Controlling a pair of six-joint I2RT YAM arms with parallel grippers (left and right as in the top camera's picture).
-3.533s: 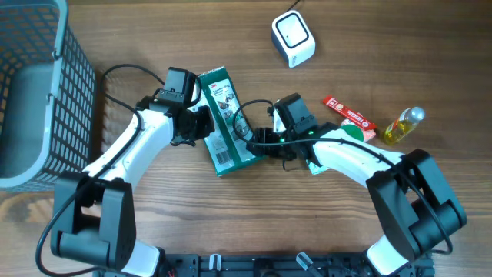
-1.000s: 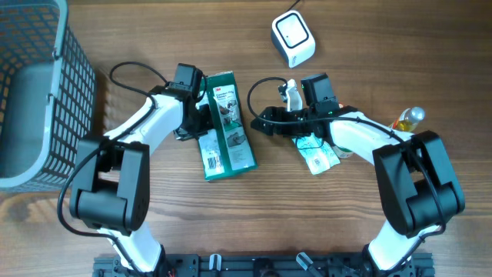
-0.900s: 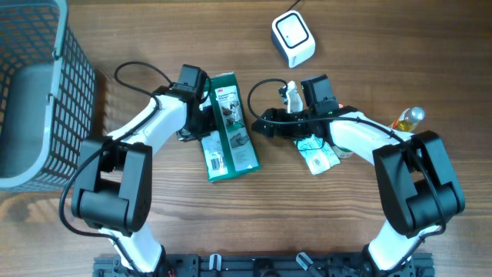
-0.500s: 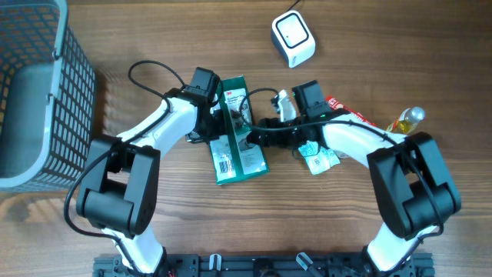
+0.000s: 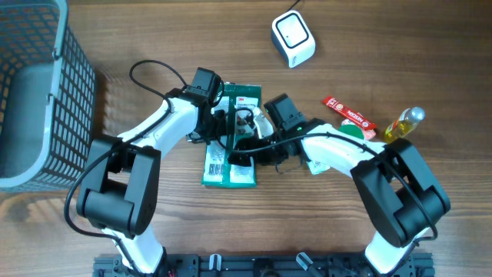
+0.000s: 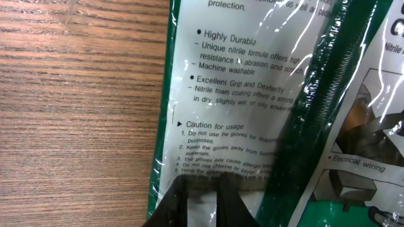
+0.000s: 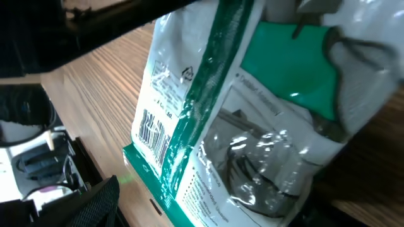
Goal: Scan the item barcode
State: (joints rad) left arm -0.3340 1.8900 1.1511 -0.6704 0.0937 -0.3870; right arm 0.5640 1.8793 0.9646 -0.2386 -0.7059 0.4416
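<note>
Package of work gloves, green-and-white plastic film (image 5: 229,171), lying at the middle of the brown wooden table (image 5: 346,231) with both arms meeting over it; its lower end toward the robot, its green header toward the far edge. Left gripper (image 5: 221,127) at the package's left edge; in the left wrist view its dark fingers (image 6: 173,205) stand almost together, pinched on the printed film. Right gripper (image 5: 242,148) over the package's middle from the right, jaws spread wide; whether they press on the film cannot be told. Barcode (image 7: 151,135) visible on the white panel near the lower end. White cube-shaped scanner (image 5: 293,38) well apart, toward the far edge; grey wire basket (image 5: 77,85) at far left; red flat carton (image 5: 347,118) and small yellow bottle (image 5: 403,126) at right.
</note>
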